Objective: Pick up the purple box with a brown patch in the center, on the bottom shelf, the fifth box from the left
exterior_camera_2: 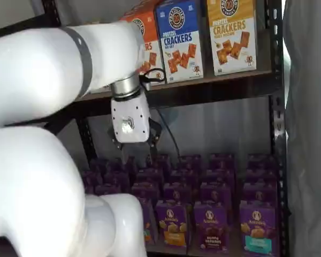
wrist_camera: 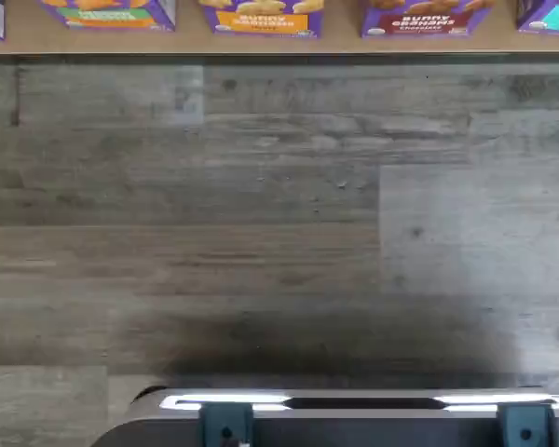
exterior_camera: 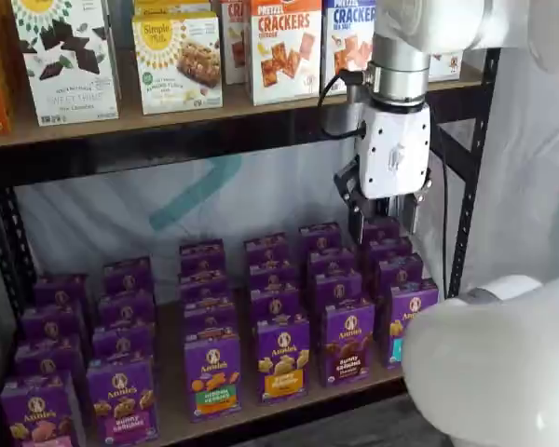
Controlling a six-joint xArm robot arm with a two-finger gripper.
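- Progress: nothing is picked up yet. The gripper (exterior_camera: 384, 216) hangs in the air in front of the shelving, above the rows of cartons and touching none of them.
- Gripper state: the two black fingers (exterior_camera: 356, 222) stand apart with a plain gap between them, and nothing is held.
- Left to do, in my judgement: the whole approach, the closing on the carton and the lift.
- Location of target: the purple box (exterior_camera: 347, 343) stands upright in the front row of the bottom shelf (exterior_camera: 172, 424), between a carton with a yellow-orange band (exterior_camera: 283, 358) and one with a teal band (exterior_camera: 407, 321).
- Appearance: small purple carton, round white logo near the top, dark brown crackers pictured, brown band near the bottom; it shows likewise in both shelf views (exterior_camera_2: 210, 226).
- Wrist view: only the lower edge of the purple box (wrist_camera: 423, 19) shows, beyond a stretch of grey plank floor (wrist_camera: 261, 233).
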